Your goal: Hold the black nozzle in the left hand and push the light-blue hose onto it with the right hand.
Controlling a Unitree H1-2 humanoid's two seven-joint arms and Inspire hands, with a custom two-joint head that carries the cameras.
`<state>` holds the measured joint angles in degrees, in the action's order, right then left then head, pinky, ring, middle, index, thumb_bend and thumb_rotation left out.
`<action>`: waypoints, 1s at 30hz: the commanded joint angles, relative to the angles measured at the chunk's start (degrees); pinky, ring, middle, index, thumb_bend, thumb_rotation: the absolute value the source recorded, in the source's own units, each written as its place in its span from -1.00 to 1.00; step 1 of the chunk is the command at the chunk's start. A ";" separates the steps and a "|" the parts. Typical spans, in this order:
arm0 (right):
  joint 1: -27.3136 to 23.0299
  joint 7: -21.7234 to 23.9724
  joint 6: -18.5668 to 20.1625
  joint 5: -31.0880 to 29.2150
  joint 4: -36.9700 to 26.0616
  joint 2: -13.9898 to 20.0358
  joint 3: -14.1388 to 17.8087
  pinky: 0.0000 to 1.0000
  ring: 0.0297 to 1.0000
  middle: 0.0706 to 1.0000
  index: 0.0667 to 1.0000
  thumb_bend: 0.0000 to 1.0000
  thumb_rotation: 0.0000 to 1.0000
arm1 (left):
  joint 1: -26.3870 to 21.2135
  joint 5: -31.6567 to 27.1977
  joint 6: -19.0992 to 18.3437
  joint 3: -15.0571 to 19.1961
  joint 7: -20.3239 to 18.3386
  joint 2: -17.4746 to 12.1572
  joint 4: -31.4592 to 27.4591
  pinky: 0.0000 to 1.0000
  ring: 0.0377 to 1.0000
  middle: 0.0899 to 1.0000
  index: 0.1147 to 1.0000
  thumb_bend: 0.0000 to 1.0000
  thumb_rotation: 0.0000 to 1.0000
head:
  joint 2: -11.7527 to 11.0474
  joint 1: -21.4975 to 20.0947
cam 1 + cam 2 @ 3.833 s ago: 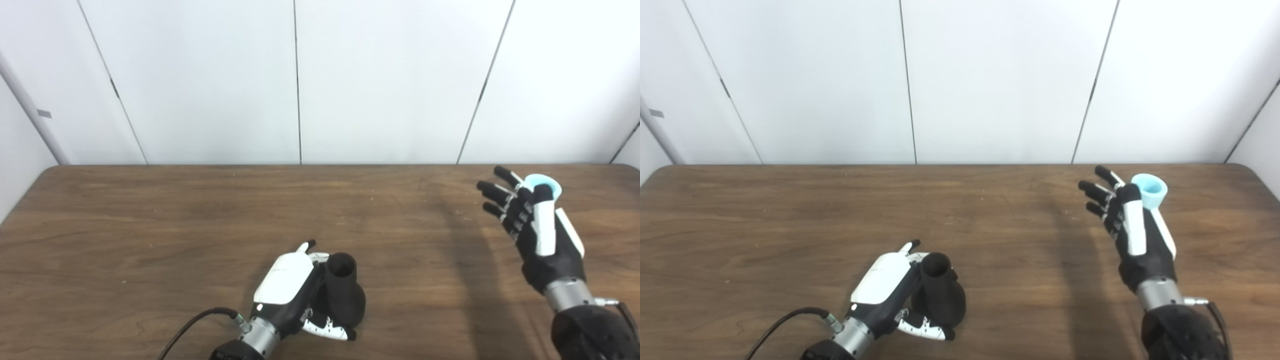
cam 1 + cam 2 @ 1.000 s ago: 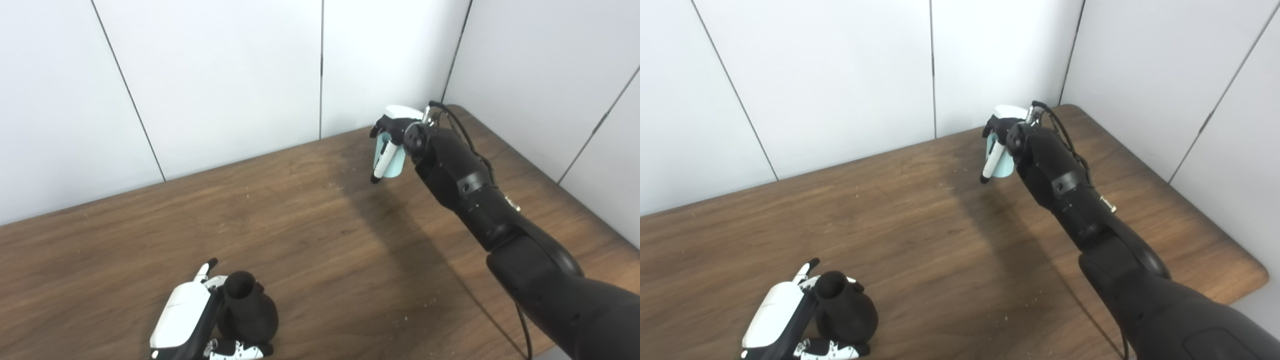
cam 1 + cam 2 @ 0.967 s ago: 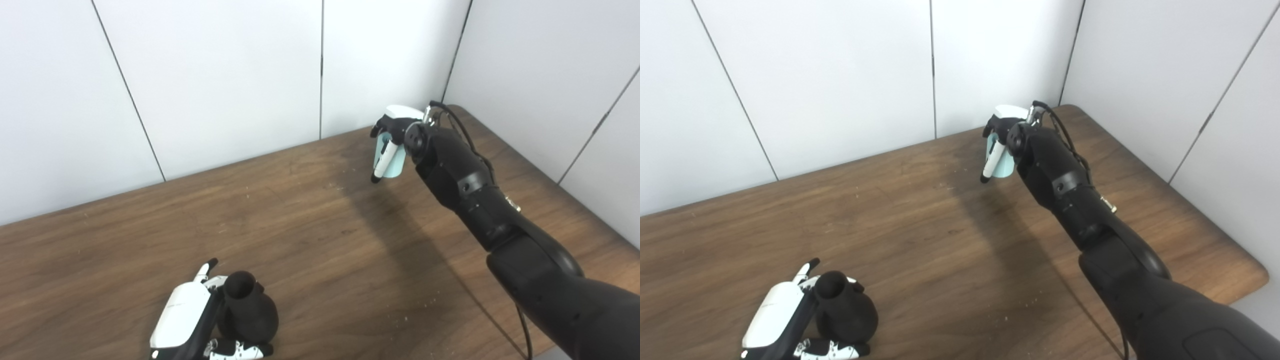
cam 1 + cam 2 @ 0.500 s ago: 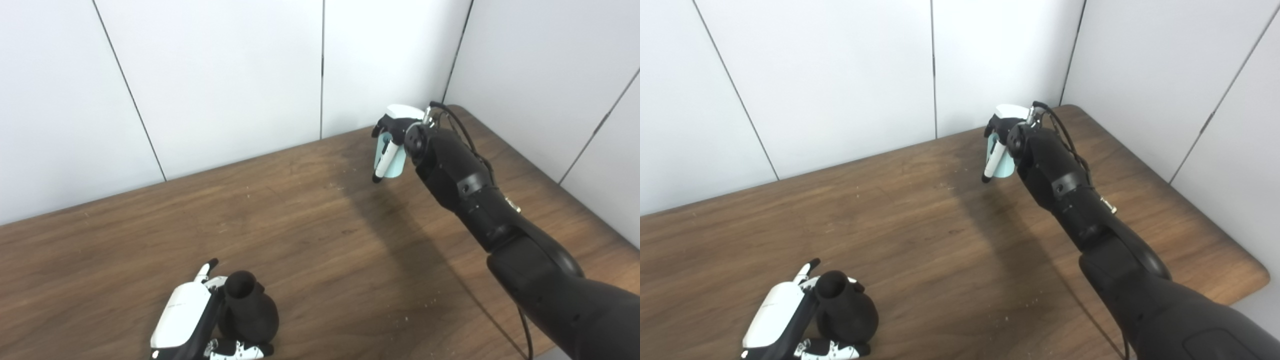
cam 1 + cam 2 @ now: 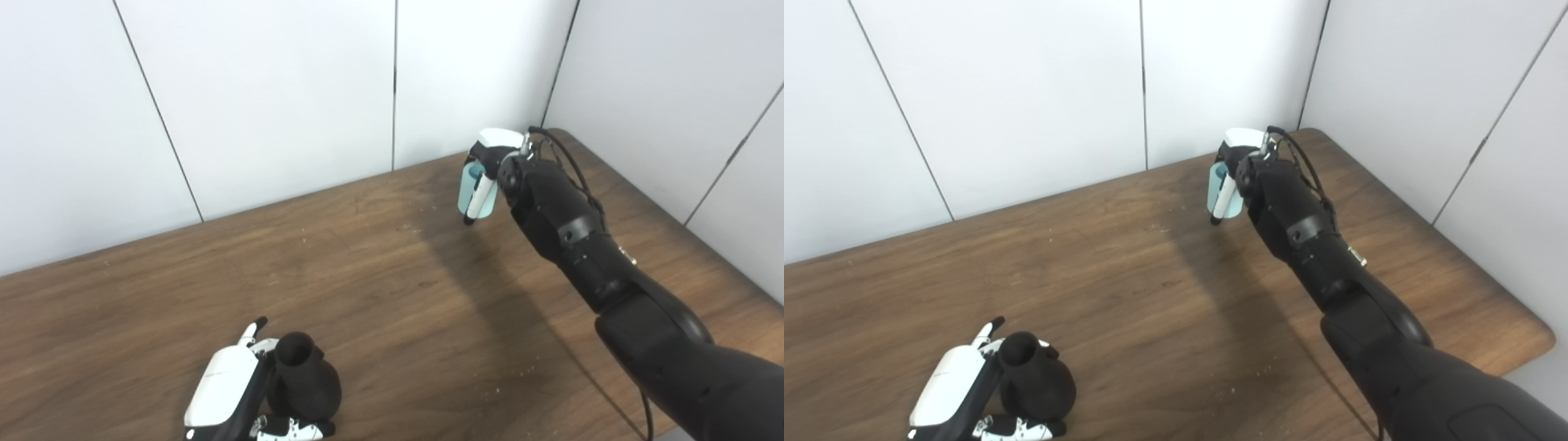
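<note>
Fingers [image 5: 471, 202] around light-blue hose [image 5: 470, 193]

Bench [image 5: 380, 294]: dark wood grain, low satin sheen. Black nozzle [image 5: 303, 383]: matt, faintly rough surface. Light-blue hose [image 5: 473, 196]: smooth, plastic-looking; left hand [image 5: 229, 392] has a glossy white shell.

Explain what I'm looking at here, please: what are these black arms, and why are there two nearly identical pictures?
These are a humanoid robot's two arms, seen by two cameras side by side on its head, so both pictures show one scene from slightly different spots. The left hand, at the near edge of the brown table, is wrapped around a black nozzle standing with its opening upward. The right hand, stretched toward the far corner, grips a short light-blue hose. The two pieces are well apart and not yet joined.
</note>
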<state>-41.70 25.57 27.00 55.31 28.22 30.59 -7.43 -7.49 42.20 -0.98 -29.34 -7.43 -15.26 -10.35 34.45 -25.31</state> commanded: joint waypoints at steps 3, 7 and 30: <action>-1.86 -1.11 -0.09 0.69 -1.04 1.33 0.92 -0.09 -0.01 0.21 0.41 0.72 -1.00 | 3.12 2.96 -0.94 -1.41 -4.21 -2.97 2.97 1.00 0.39 -0.13 -0.14 0.04 -1.00 | 0.10 -0.24; -1.40 -0.97 -0.08 1.11 -1.85 1.24 1.05 -0.04 0.05 0.27 0.39 0.73 -1.00 | 3.09 2.84 -1.01 -1.42 -4.43 -3.02 2.74 1.00 0.40 -0.13 -0.14 0.04 -1.00 | 0.14 -0.28; -0.28 -11.82 -2.82 -4.41 -1.84 3.32 -1.92 -0.35 -0.18 -0.06 -0.07 0.00 -1.00 | 2.64 2.65 -0.64 -1.54 -5.15 -3.81 2.74 1.00 0.41 -0.13 -0.14 0.04 -1.00 | 0.62 0.28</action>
<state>-39.92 16.89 25.34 51.26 27.85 31.18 -9.86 -7.66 42.19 -0.81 -29.48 -7.65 -15.73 -10.43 35.07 -24.96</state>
